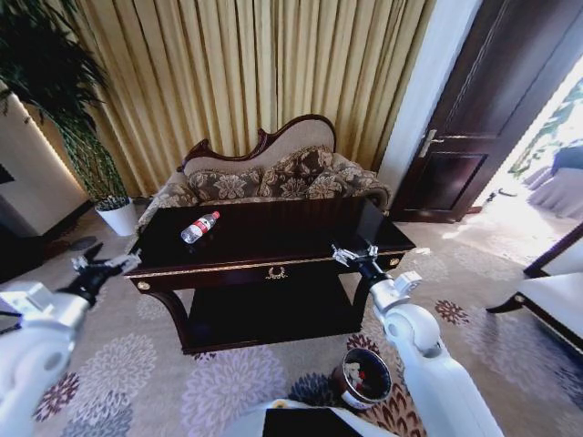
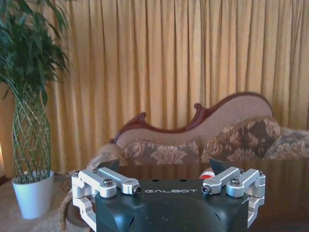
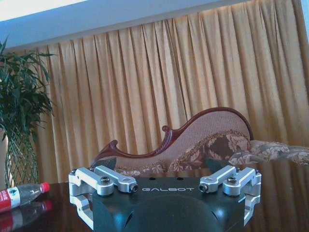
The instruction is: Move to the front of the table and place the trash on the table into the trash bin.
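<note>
While the bottle (image 1: 199, 227) lies on its side on the desk (image 1: 273, 238), both hands hang open and empty: the left hand (image 1: 102, 266) off the desk's left end, the right hand (image 1: 353, 254) at its front edge. Beside the right arm stands the bin (image 1: 366, 379), apparently holding scraps.

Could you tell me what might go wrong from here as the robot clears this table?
The bottle lies on its side on the glossy table, so a nudge from a hand could roll it away. It lies between both open hands, left hand and right hand, so either must reach in over the table edge. The trash bin stands low by the right arm, which could bump it.
</note>
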Controlling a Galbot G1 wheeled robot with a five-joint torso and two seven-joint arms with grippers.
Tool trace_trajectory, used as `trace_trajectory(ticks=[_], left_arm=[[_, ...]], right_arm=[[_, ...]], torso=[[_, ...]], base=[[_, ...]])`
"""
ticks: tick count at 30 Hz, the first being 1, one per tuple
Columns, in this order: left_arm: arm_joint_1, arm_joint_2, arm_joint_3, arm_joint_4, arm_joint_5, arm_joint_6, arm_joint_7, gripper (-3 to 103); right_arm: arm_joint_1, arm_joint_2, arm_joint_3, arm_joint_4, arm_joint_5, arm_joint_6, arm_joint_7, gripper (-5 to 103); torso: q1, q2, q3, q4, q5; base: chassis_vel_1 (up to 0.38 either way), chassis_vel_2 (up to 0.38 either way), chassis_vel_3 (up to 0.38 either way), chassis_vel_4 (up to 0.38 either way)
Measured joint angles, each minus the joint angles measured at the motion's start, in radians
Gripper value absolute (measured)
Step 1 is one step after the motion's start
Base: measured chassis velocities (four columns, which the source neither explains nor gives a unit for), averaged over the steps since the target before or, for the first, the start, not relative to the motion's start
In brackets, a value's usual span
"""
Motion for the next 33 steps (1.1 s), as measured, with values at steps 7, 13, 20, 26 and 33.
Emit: trace_trajectory(ticks=[7, 13, 20, 26, 33], left_arm=[[-0.049, 0.152, -0.006, 0.197, -0.104, 0.003, 0.19, 100], [-0.167, 0.272, 0.067, 0.416, -0.148, -0.007, 0.402, 100], [-0.267, 0.361, 0.134, 0.504, -0.196, 0.155, 0.396, 100], [-0.326, 0.459, 0.205, 0.601, -0.202, 0.178, 0.434, 100], [-0.358, 0.559, 0.276, 0.681, -0.201, 0.117, 0.389, 100]], right_arm=[[0.003, 0.008, 0.001, -0.007, -0.002, 0.003, 0.009, 100], [0.001, 0.011, 0.001, -0.02, -0.012, 0.004, 0.011, 100], [0.006, 0.023, -0.003, -0.038, -0.027, 0.005, 0.013, 100], [0.0, 0.042, -0.01, -0.057, -0.051, 0.023, 0.012, 100], [-0.002, 0.063, -0.029, -0.07, -0.071, 0.03, 0.008, 100]], torso=[[0.0, 0.0, 0.0, 0.0002, 0.0], [0.0, 0.0, 0.0, 0.0001, -0.0003], [0.0, 0.0, 0.0, 0.0002, -0.0001], [0.0, 0.0, 0.0, -0.0001, 0.0002], [0.0, 0.0, 0.0, 0.0, 0.0002]], base=[[0.0, 0.0, 0.0, 0.0], [0.0, 0.0, 0.0, 0.0], [0.0, 0.0, 0.0, 0.0], [0.0, 0.0, 0.0, 0.0], [0.0, 0.0, 0.0, 0.0]])
